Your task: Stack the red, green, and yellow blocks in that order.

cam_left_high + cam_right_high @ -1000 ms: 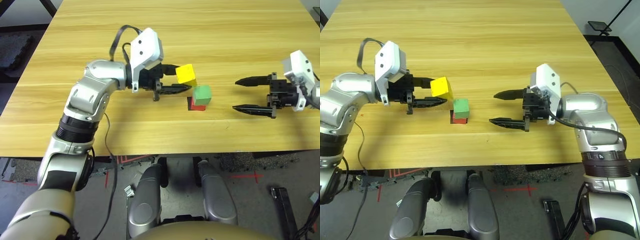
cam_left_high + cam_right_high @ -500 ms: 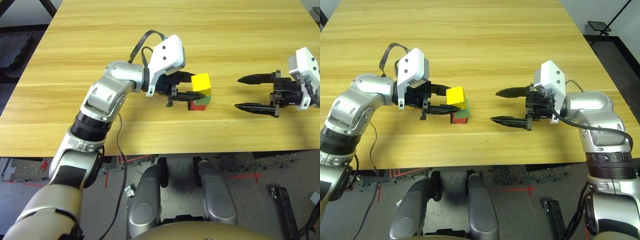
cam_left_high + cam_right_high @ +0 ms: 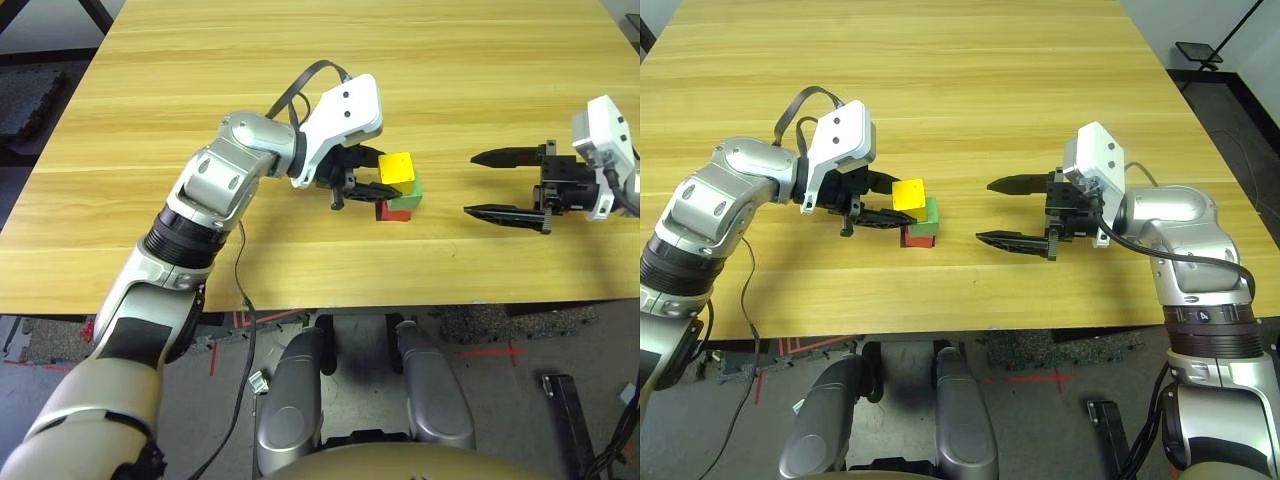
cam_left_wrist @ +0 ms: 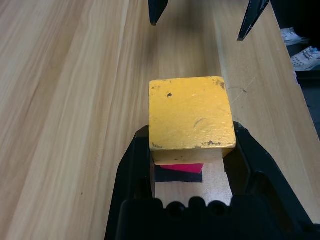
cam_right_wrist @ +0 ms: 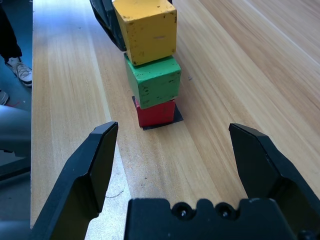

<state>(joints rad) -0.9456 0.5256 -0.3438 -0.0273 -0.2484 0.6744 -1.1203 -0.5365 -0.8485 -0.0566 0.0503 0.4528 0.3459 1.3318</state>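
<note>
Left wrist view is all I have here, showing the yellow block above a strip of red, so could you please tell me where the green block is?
Observer: The green block is between the yellow block above and the red block below.
Operator: Thank you. Is the green one held by a gripper, or is it resting on something?
Observer: It rests on the red block; the left gripper is closed on the yellow one.
Operator: And could you tell me whether the right gripper is holding anything, please?
Observer: No, the right gripper stands open with nothing between its fingers, to the robot's right of the blocks.
</note>
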